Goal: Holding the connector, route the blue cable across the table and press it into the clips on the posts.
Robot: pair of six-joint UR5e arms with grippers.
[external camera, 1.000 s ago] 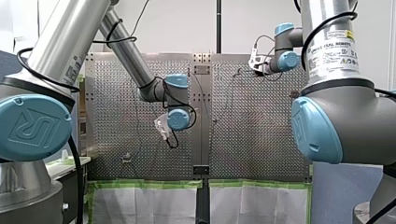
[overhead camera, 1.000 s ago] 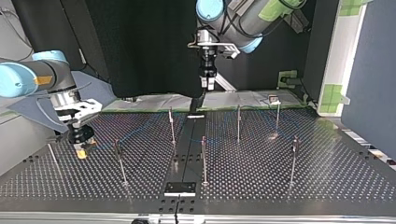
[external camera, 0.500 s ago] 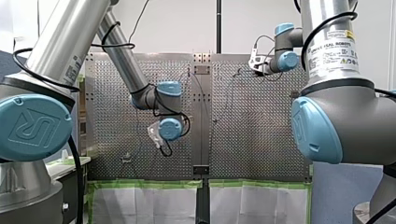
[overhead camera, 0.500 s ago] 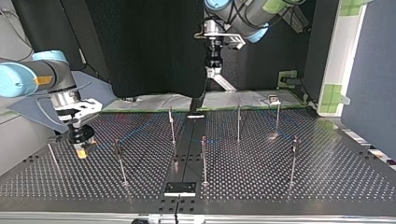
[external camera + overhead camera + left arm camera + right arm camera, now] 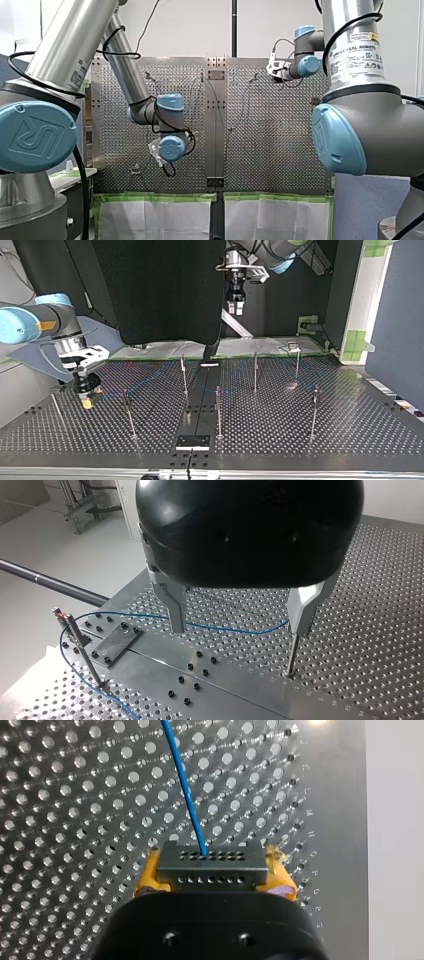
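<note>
- Coming in at the front view's left, my left arm (image 5: 125, 70) folded at the elbow, wrist turned down.
- In the top view, my left gripper (image 5: 235, 307) hanging straight down, high over the far edge of the table (image 5: 300, 440), well apart from the posts (image 5: 255, 371).
- Spread wide, its metal fingers (image 5: 176, 611), with nothing held between them — only the blue cable and the perforated plate below.
- At the top view's left, my right arm (image 5: 30, 322) bent down at the wrist, my right gripper (image 5: 87, 401) pointing down, low over the plate; touching it or not, cannot tell.
- Closed on the connector (image 5: 210, 859), the yellow pads (image 5: 149, 876), one at each short end.
- A dark block with rows of small holes, long axis lying across the gripper from pad to pad, holed face turned away from the wrist.
- Out of that face near its middle, the blue cable (image 5: 185, 785), running straight ahead of the gripper over the perforated surface.
- In the top view, only a faint blue line leading from my right gripper toward the middle posts; seated in any clip or not, cannot tell.
- In the left wrist view, the same cable running below the open fingers from one fingertip's side to the other — then looping near a thin post (image 5: 86, 655) with a clip (image 5: 60, 614) at its top; in the clip or beside it, cannot tell.
</note>
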